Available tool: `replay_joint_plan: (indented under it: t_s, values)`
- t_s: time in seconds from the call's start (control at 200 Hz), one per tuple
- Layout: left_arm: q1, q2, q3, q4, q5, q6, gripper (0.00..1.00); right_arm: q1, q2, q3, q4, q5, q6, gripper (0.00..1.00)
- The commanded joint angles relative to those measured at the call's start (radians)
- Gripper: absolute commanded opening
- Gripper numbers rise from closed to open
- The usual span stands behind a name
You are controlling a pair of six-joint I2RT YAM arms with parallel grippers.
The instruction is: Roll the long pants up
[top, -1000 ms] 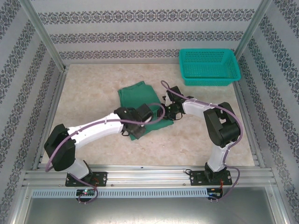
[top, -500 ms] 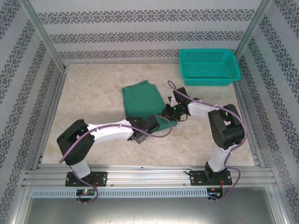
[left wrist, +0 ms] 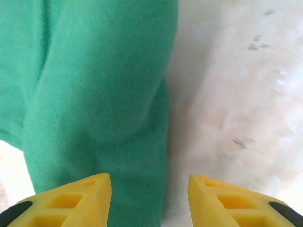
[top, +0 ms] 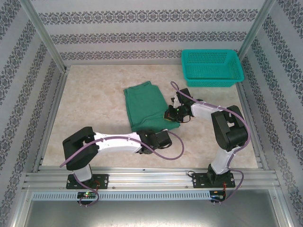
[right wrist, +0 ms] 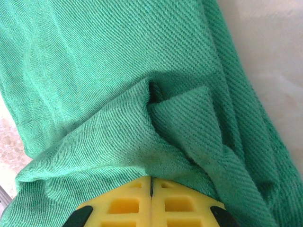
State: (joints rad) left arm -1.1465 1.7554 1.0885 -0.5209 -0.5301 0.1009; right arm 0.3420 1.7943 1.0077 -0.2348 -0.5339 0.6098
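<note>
Long pants, plain dark green soft cloth: folded flat into a narrow slab at the centre of the top view, running from upper centre down toward lower centre on the pale marbled table. No rolled turn is visible.

Teal plastic mesh basket: upper right of the top view, well apart from the cloth.

Right gripper: yellow fingers pressed together on a raised ridge of cloth at the slab's right edge, near its lower end.

Left gripper: fingers partly open and holding nothing, low at the slab's lower end.

Step in hand, as judged: taking hold of the lower end so the roll can begin.

Next move, as judged: the left fingers need to close on the cloth edge lying between them. Both hands then need to lift and turn that end over toward the top of the frame, evenly, so the roll stays straight.

View differences: the top view gives the whole layout but hides the fingertips under the wrists. The right wrist view gives the pinched fold and the creases around it. The left wrist view gives the cloth's right edge running between the open fingers, with bare table to the right.
</note>
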Motion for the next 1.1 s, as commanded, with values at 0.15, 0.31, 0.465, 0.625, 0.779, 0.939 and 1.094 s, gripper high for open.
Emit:
replay_joint_plan:
  t_s: [0.15, 0.31, 0.465, 0.625, 0.779, 0.939, 1.094]
  values:
    - [0.015, 0.130, -0.047, 0.193, -0.261, 0.126, 0.60, -0.008, 0.001, -0.019, -0.016, -0.009, -0.010, 0.07]
    - [0.062, 0.167, -0.043, 0.218, -0.265, 0.134, 0.61, -0.010, -0.004, -0.018, -0.024, -0.011, -0.010, 0.07]
    - [0.123, 0.217, 0.000, 0.193, -0.208, 0.125, 0.66, -0.007, 0.003, -0.009, -0.023, -0.018, -0.005, 0.07]
    - [0.168, 0.316, 0.080, 0.107, -0.133, 0.111, 0.60, -0.004, 0.002, 0.002, -0.029, -0.023, -0.002, 0.06]
    - [0.186, 0.371, 0.147, 0.040, -0.093, 0.087, 0.24, -0.003, 0.001, 0.002, -0.030, -0.026, 0.000, 0.06]
    - [0.185, 0.356, 0.142, 0.009, -0.079, 0.062, 0.00, -0.002, -0.009, -0.006, -0.023, -0.025, 0.005, 0.06]
    - [0.144, 0.270, 0.149, -0.146, 0.006, 0.026, 0.00, -0.019, -0.033, -0.005, -0.039, 0.004, -0.001, 0.07]
